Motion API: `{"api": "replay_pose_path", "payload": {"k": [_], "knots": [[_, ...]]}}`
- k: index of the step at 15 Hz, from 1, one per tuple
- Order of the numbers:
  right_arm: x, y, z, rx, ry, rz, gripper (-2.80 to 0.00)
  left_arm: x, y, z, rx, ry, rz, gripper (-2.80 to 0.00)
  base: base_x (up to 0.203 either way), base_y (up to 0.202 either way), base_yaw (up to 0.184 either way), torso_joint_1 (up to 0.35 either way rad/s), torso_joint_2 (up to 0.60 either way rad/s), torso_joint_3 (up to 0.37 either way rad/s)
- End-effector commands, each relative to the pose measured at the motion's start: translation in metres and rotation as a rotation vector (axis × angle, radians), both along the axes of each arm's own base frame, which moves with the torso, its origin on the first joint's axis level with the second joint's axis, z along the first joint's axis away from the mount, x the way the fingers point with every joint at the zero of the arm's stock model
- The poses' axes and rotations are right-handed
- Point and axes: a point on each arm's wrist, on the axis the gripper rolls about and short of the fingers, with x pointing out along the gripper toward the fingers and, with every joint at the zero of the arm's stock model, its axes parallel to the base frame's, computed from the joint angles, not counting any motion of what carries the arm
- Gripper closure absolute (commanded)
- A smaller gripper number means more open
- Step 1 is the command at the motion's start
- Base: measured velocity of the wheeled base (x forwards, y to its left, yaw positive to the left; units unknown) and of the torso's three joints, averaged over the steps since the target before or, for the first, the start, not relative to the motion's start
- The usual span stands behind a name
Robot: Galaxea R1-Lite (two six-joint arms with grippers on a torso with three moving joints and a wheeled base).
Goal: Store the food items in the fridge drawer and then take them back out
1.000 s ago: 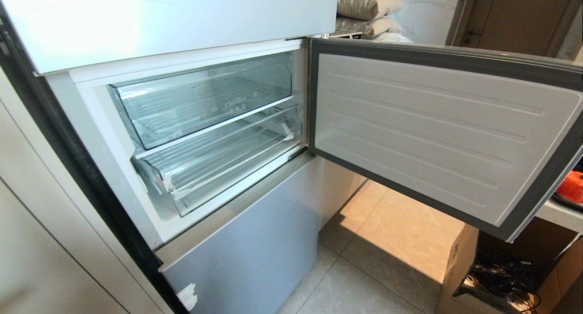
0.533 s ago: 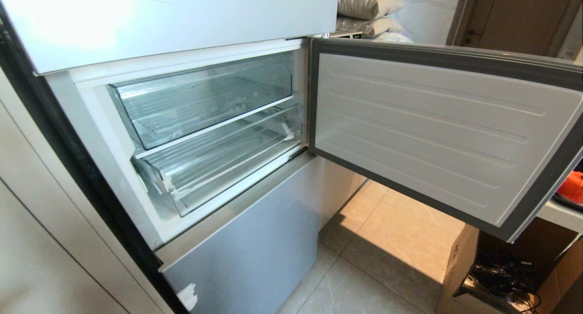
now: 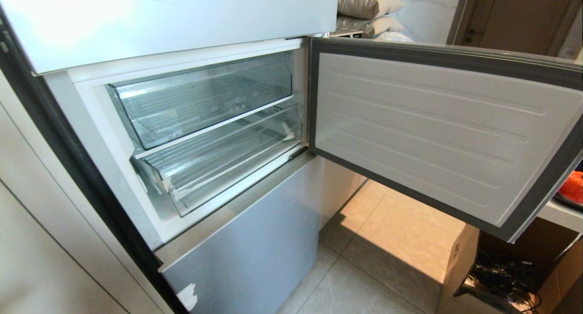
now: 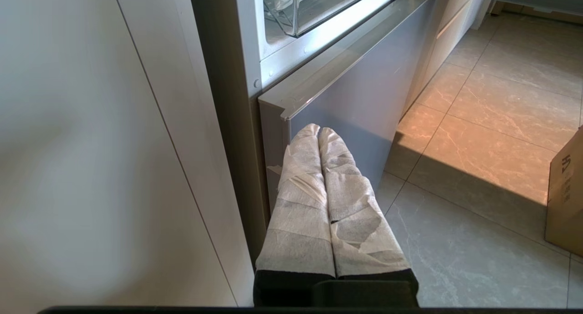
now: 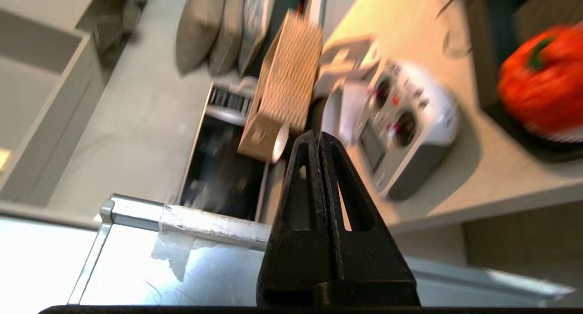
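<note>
- One orange-red food item with a green stem sits on a dark plate on the pale counter, beside a white appliance.
- The fridge drawer lies under the lettered bin, pushed in, behind the open door.
- Right tool: fingers pressed together, gripping nothing, above the door's edge.
- Left tool, cloth-wrapped, likewise pinched together, low over the tiled floor.
</note>
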Motion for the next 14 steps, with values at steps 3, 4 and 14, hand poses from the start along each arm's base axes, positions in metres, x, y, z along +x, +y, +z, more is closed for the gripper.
{"api": "replay_pose_path", "payload": {"k": [3,4,14], "knots": [[0.029,-0.025,-0.004,0.111,0.021,0.207,0.00,0.000,0.000,0.000,0.000,-0.001,0.000,0.00,0.000,0.000,0.000,0.000,0.00,0.000],[0.032,-0.026,-0.002,0.128,0.030,0.281,0.00,0.000,0.000,0.000,0.000,-0.001,0.000,0.00,0.000,0.000,0.000,0.000,0.00,0.000],[-0.005,0.047,0.008,0.201,0.096,0.627,0.00,0.000,0.000,0.000,0.000,-0.001,0.000,0.00,0.000,0.000,0.000,0.000,0.00,0.000]]}}
